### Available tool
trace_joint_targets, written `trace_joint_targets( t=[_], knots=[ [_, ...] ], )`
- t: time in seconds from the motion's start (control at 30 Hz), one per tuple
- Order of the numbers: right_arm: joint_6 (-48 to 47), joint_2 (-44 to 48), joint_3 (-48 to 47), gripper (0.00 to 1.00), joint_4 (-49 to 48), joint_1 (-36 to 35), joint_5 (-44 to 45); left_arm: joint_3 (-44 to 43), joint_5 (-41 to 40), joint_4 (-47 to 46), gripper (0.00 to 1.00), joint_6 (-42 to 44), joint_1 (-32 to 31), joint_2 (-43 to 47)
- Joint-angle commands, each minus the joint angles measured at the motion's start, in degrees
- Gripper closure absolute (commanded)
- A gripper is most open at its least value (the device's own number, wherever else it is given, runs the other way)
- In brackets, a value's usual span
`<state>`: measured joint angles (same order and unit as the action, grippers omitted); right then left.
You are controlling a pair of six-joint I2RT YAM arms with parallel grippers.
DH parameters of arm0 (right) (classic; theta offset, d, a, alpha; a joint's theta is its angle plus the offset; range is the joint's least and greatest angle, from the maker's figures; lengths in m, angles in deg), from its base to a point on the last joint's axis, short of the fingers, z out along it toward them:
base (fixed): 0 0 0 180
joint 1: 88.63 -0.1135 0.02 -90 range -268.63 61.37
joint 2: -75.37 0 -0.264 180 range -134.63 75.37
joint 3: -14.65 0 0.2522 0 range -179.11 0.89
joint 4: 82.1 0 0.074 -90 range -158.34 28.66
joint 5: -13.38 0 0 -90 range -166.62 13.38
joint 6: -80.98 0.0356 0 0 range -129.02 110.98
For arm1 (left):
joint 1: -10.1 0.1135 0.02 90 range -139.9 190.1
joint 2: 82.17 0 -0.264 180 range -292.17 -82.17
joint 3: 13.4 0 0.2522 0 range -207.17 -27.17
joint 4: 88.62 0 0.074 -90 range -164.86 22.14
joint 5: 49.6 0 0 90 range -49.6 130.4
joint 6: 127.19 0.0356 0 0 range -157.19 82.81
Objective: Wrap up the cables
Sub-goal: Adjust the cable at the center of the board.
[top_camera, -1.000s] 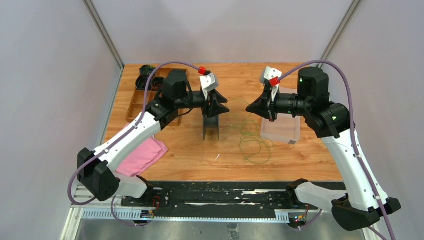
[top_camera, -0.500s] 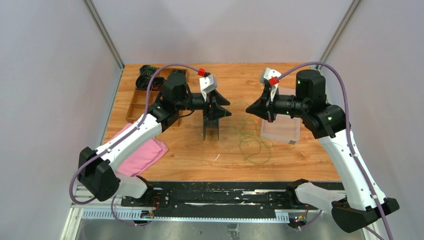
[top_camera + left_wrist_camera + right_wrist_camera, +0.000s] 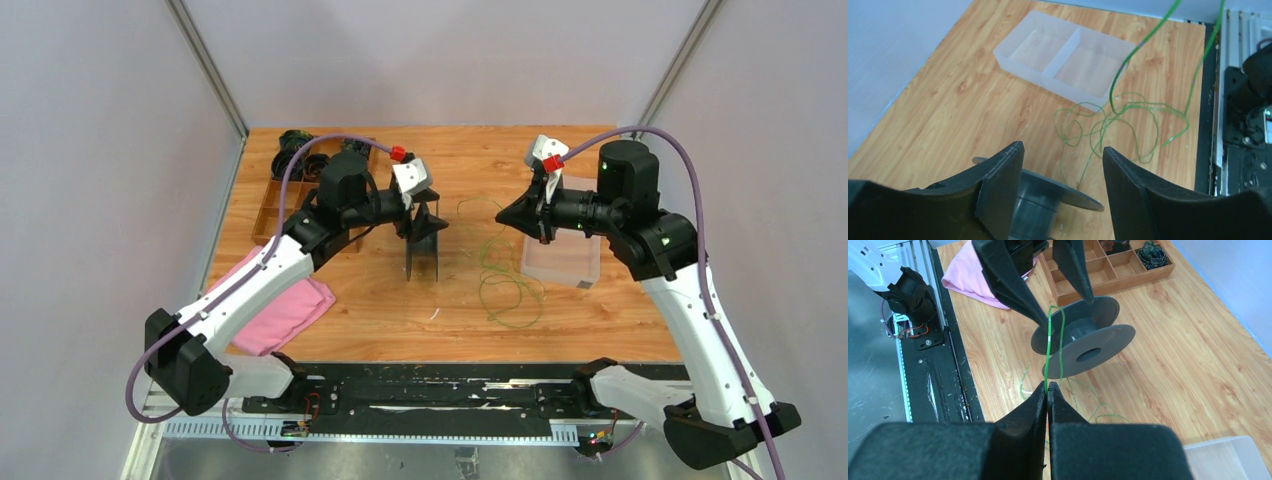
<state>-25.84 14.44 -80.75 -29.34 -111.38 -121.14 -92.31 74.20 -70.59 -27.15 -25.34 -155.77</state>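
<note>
Strand of thin green wire (image 3: 1048,340) pinched in right gripper (image 3: 1047,389), held high for feeding; left gripper (image 3: 1063,165) spread above dark grey plastic spool (image 3: 1083,340), seemingly ready to take the wire.

A robot lab cell: plain grey walls (image 3: 100,150), aluminium posts (image 3: 208,70), wooden table (image 3: 380,320) (arms (image 3: 250,285) bolted on a rail (image 3: 450,390))

Thin green cables (image 3: 507,288), loosely tangled

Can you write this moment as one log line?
right jaws shut on thin green wire | left jaws open above grey plastic spool
</note>
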Motion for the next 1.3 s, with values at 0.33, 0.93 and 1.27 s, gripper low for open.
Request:
trace_joint_targets(
  t=[0.33,0.93,1.27],
  knots=[
    [-0.7,-1.1,-2.9,1.00,1.2,0.9,-4.9,-2.2,17.4,-4.7,0.30,-6.0,-0.2,-2.2],
    [0.0,1.0,-0.3,1.00,-0.9,0.9,2.0,1.7,20.8,-15.3,0.95,-17.1,-0.7,-4.0],
    [-6.9,0.4,3.5,0.88,3.0,-0.4,9.1,-8.1,9.9,13.3,1.00,-0.7,-0.4,-1.2]
  ],
)
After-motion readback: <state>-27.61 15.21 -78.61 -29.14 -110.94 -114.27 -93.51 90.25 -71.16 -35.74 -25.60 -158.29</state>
